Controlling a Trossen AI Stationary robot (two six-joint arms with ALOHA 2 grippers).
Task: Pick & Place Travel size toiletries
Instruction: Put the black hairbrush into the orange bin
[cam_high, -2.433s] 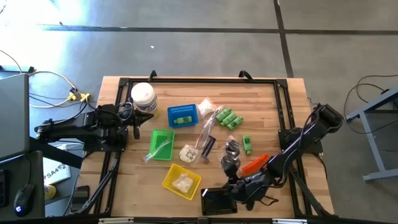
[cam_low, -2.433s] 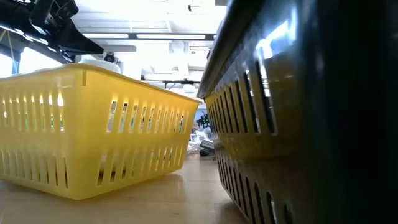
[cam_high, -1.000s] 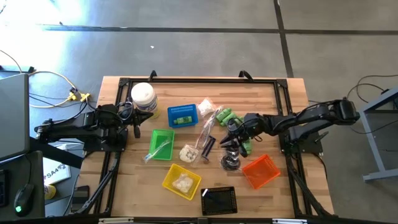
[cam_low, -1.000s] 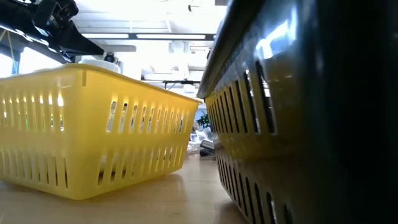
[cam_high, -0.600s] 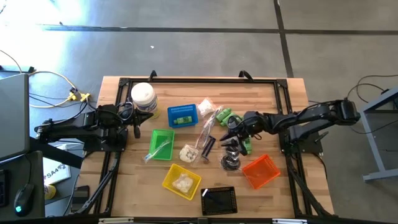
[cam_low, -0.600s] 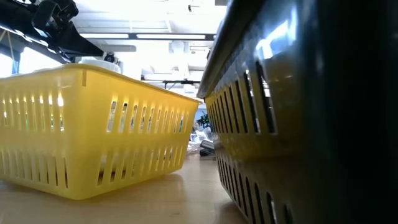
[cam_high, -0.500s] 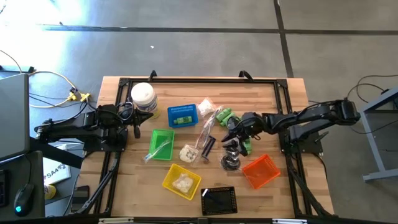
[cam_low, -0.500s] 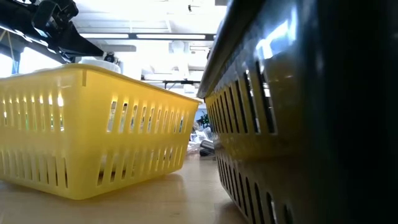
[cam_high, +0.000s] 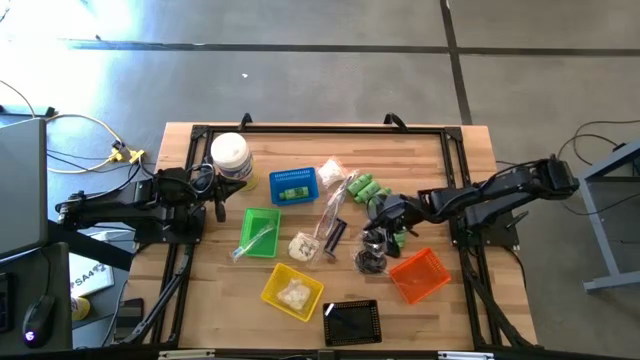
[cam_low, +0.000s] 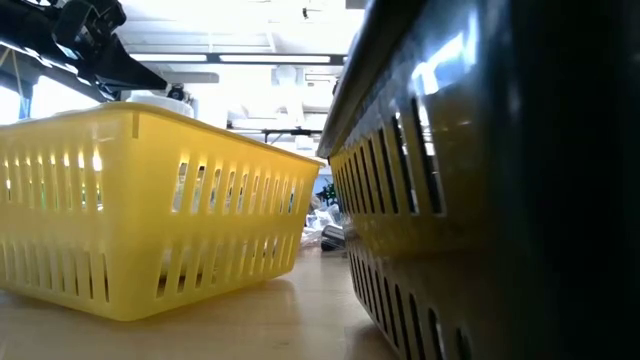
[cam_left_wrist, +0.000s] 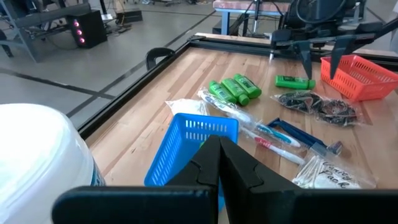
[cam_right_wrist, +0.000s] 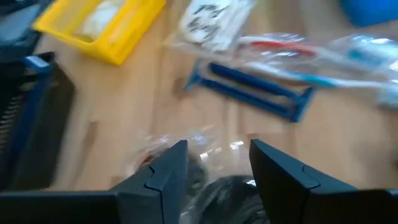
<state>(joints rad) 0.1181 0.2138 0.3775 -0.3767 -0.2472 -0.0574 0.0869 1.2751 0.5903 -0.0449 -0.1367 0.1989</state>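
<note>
Travel size toiletries lie mid-table: a row of green bottles (cam_high: 368, 187), one green bottle (cam_left_wrist: 294, 81), toothbrush sachets (cam_left_wrist: 261, 127), a blue razor (cam_right_wrist: 255, 93), a white packet (cam_high: 303, 246) and a clear sachet of dark pieces (cam_left_wrist: 314, 104). My right gripper (cam_high: 378, 232) hangs open just over that sachet (cam_right_wrist: 217, 186), fingers slanting down, one on each side of it. My left gripper (cam_left_wrist: 221, 155) waits shut at the table's left, beside the white-lidded jar (cam_high: 230, 155).
Mesh baskets stand around the items: blue (cam_high: 294, 185), green (cam_high: 262, 230), yellow (cam_high: 293, 290), black (cam_high: 352, 322) and orange (cam_high: 418, 272), the orange one close to my right gripper on its near right. A black frame (cam_high: 320, 130) runs along the table's edges.
My right gripper has shifted well away from the table's near edge, tipped its fingers further down over the sachet of dark pieces, and spread them wider. The toiletries and baskets have stayed where they were.
</note>
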